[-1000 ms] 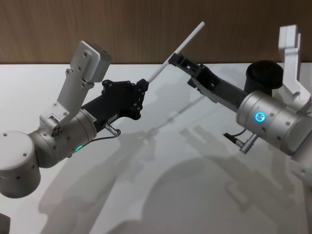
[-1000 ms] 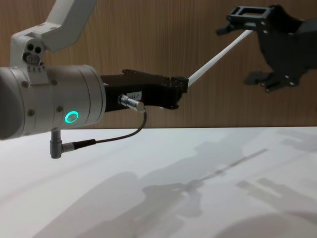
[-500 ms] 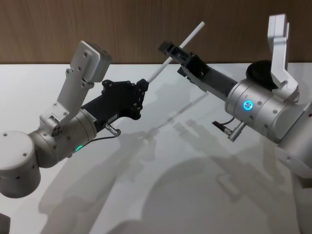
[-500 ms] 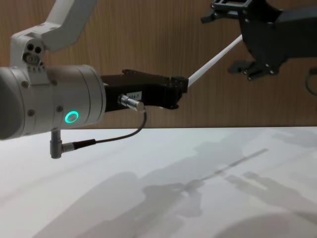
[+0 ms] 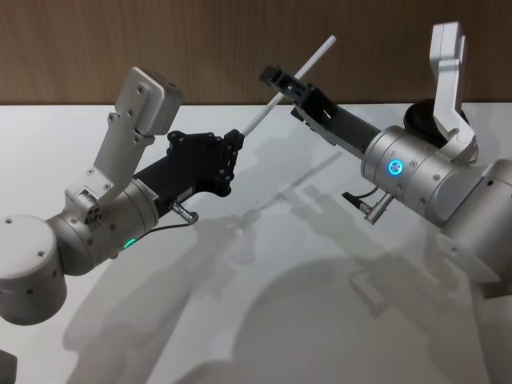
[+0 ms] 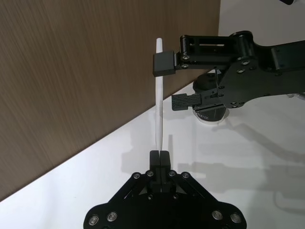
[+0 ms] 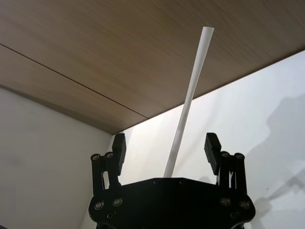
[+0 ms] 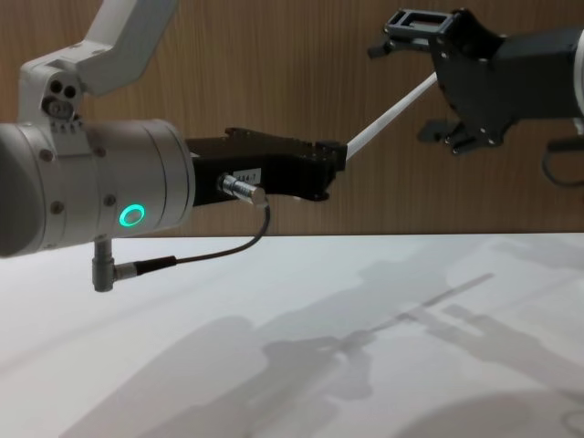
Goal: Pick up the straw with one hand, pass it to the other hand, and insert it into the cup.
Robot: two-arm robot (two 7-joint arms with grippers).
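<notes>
The left gripper (image 5: pixel 234 138), well to the left of the cup (image 5: pixel 418 122), is fully closed on the lower end of the straw (image 5: pixel 258 118). It holds the straw in the air so that it slants upward and to the right, toward the cup's side. The right gripper (image 5: pixel 282 92), nearer the cup and also on its left, is wide open. Its two fingers (image 7: pixel 213 145) straddle the straw's middle with a gap on each side, and the straw's upper end projects beyond them.
</notes>
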